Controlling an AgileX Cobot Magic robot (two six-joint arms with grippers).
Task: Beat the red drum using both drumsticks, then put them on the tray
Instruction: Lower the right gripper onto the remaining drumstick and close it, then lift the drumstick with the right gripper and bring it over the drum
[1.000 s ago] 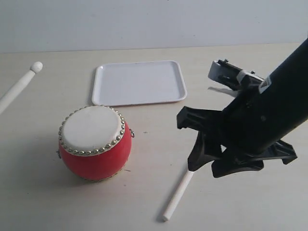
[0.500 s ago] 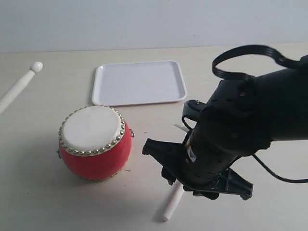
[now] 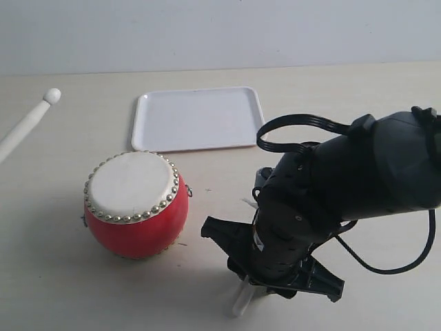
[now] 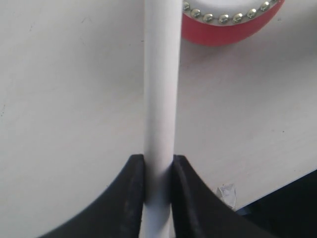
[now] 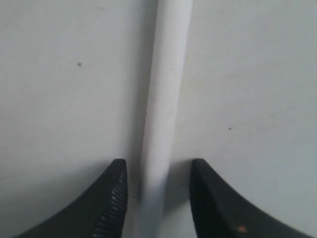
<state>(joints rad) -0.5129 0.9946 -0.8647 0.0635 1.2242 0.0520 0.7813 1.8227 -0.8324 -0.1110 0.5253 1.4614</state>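
White tray (image 3: 200,118) lies on the counter (image 3: 62,289) beyond the red drum (image 3: 136,204). Our left jaws clamp one drumstick (image 4: 161,99), left of the drum and well apart from the tray. Our right jaws stand spread astride the other drumstick (image 5: 163,99), our arm (image 3: 344,186) hiding most of it.

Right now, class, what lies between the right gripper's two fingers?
A drumstick, lying flat on the table. The right gripper is open, with a gap on each side of the stick. The right wrist view shows this.
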